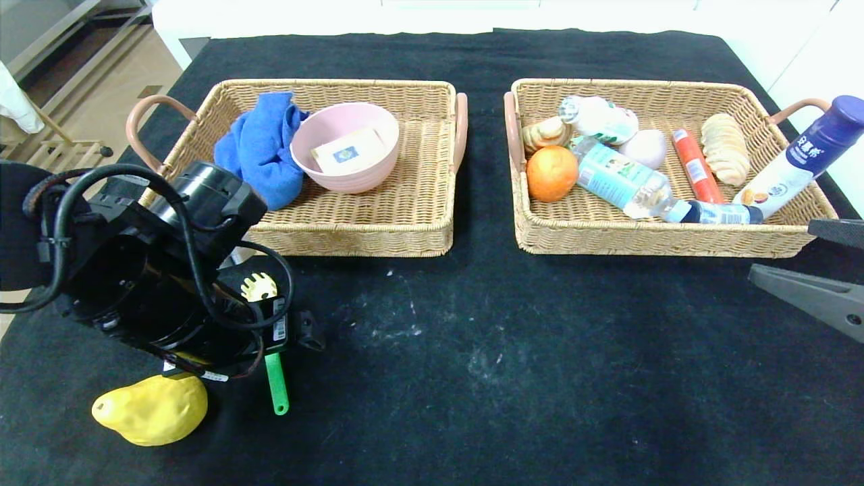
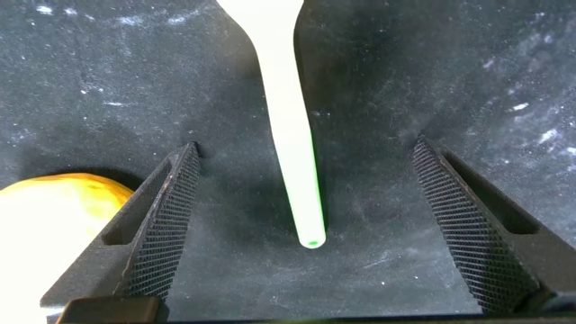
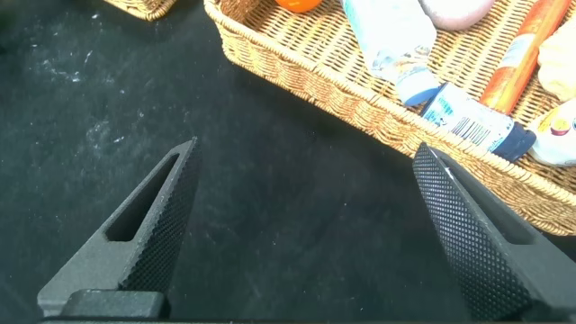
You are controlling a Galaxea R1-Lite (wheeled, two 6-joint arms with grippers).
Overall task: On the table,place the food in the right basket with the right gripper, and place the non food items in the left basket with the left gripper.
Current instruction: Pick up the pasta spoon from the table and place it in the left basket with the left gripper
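Wicker baskets (image 1: 432, 169) number two; left end effector (image 2: 306, 225), fingers apart, straddles one green-handled utensil (image 2: 301, 180) beside one pear (image 1: 152, 410).

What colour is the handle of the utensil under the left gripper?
Green handle, clearest in the head view; left gripper straddles it.

Yellow pear (image 1: 152, 410); green-handled utensil (image 1: 276, 385); blue cloth (image 1: 260, 148); pink bowl (image 1: 345, 146); black table (image 1: 472, 337).

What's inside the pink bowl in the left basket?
The pink bowl holds one pale, flat rectangular packet with a small blue mark, leaning against its inner wall. Anything beneath that packet is covered.
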